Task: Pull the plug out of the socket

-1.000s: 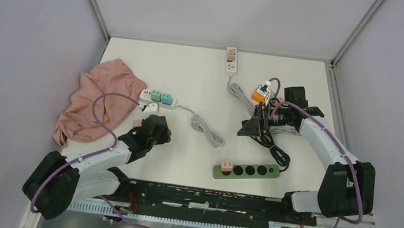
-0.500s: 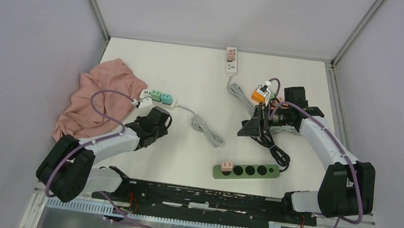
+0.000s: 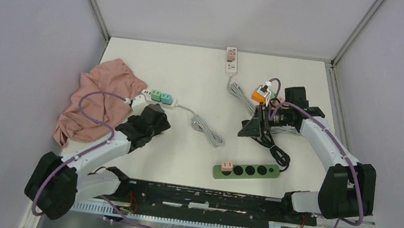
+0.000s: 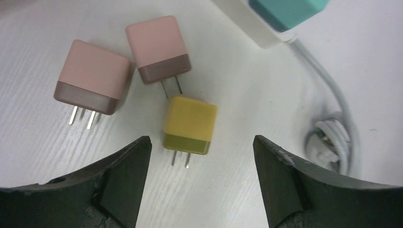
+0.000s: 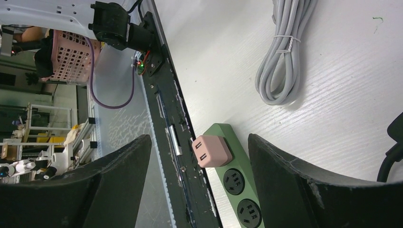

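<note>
Left claw (image 4: 200, 145) has shifted forward and sprung open, the small yellow cube plug (image 4: 189, 124) lying freed between its parted jaws; just ahead, a teal plug (image 4: 287, 10) remains socketed in the white plastic power strip (image 4: 252, 26).

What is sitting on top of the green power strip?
A small pink plug sits at one end of the green power strip. Its three other sockets are bare. The plug's prongs are hidden inside the socket, so they cannot be seen.
</note>
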Tool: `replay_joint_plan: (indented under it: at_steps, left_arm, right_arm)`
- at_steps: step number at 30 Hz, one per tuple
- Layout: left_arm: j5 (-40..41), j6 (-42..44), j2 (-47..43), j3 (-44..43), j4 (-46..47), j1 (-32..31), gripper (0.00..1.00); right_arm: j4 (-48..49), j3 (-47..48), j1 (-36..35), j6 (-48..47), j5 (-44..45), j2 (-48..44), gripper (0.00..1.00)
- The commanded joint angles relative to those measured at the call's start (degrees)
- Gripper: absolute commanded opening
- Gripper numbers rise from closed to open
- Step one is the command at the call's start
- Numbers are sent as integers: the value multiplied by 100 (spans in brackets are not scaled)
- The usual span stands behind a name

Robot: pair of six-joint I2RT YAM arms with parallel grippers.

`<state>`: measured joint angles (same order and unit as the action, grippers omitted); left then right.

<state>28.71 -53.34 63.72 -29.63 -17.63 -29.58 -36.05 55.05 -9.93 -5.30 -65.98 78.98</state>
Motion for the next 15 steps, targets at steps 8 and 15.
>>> replay_joint_plan:
  at_steps: [8,15]
  left_arm:
    - [-2354,1026,-1337,747,2154,21,82]
    - [-3787,1150,-1452,1222,3536,18,81]
  right_arm:
    - [-91,243,37,-352,-192,-291,81]
    - [-139,235,44,-463,-204,-350,81]
